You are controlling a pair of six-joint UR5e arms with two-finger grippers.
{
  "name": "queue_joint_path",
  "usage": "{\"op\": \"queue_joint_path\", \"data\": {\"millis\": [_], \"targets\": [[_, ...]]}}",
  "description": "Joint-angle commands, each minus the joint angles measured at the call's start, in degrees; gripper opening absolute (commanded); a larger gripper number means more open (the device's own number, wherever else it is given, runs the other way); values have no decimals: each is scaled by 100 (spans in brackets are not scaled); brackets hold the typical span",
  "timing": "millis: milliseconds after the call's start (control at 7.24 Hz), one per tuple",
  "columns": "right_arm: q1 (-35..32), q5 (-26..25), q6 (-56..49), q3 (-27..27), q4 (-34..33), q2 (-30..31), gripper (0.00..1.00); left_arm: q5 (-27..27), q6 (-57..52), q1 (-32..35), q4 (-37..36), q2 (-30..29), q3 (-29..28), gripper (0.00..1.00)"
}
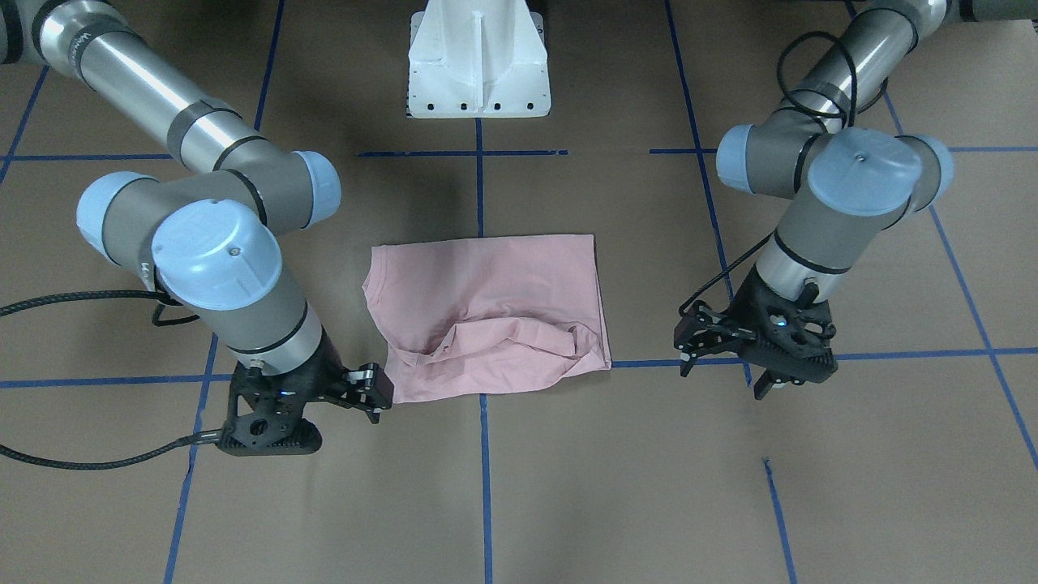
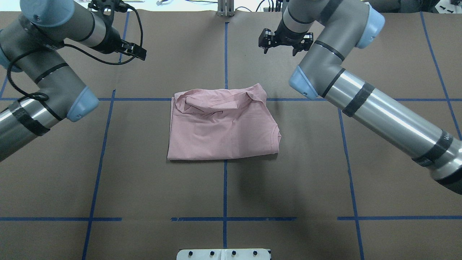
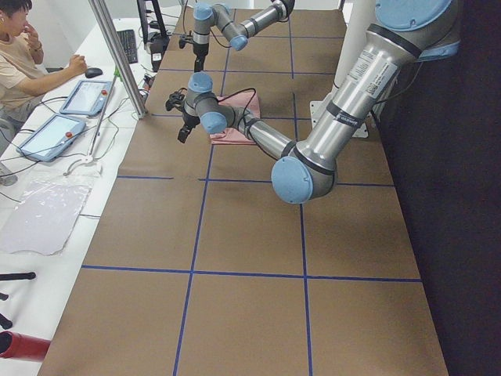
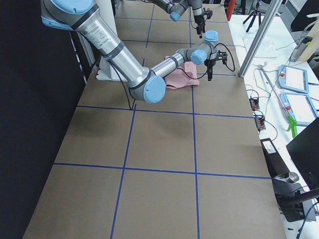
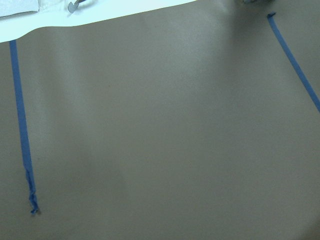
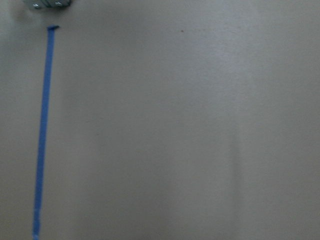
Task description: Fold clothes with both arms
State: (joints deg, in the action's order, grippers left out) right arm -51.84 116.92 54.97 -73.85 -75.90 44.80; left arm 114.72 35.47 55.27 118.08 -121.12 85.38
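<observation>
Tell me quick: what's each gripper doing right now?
Left gripper: open, holding nothing.
Right gripper: open, holding nothing, not touching the pink T-shirt.

Silver-grey arms [image 2: 382, 108], light-blue joint caps [image 1: 217, 253], black cables [image 1: 49, 301] and bands [image 2: 355, 99]

Counts: 1 pink T-shirt [image 1: 486, 308]. 2 arms: left arm [image 1: 819, 219], right arm [image 1: 162, 105]. 2 black two-finger grippers: left gripper [image 1: 686, 345], right gripper [image 1: 378, 395]. 1 white pedestal [image 1: 478, 65]. 1 table [image 1: 568, 487]. Beside the table, seen from the exterior left view: 1 operator [image 3: 19, 55] and 2 tablet-like pendants, far pendant [image 3: 86, 96] and near pendant [image 3: 51, 135].
</observation>
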Motion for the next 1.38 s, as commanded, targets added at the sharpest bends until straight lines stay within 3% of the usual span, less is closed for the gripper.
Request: {"op": "queue_joint_path", "data": {"millis": [0,276,552,690,966,1104,1242], "targets": [[-744,600,-1246,-794,-4,1139,100,531,-1395,875,-22,743,442,100],[-1544,1058,-2747,-1427,-4,2377,100,954,-3010,1929,-31,1438,576,100],[-2467,1569,-3631,-1710,5,3485,100,1175,-4830,3002,-302,2185,585,100],[-2793,1622,-4043,-1755,5,4048,100,1210,-5073,3424,-417,2285,594,100],[-3103,1554,-4634,-2035,145,5758,100,1149,-5085,3490,-1162,2312,446,100],[-3704,1622,-4688,-2071,181,5994,100,1175,-5085,3516,-1652,2338,436,100],[-3945,1614,-4715,-2063,181,6257,100,1210,-5067,3717,-1631,2782,453,100]]}}
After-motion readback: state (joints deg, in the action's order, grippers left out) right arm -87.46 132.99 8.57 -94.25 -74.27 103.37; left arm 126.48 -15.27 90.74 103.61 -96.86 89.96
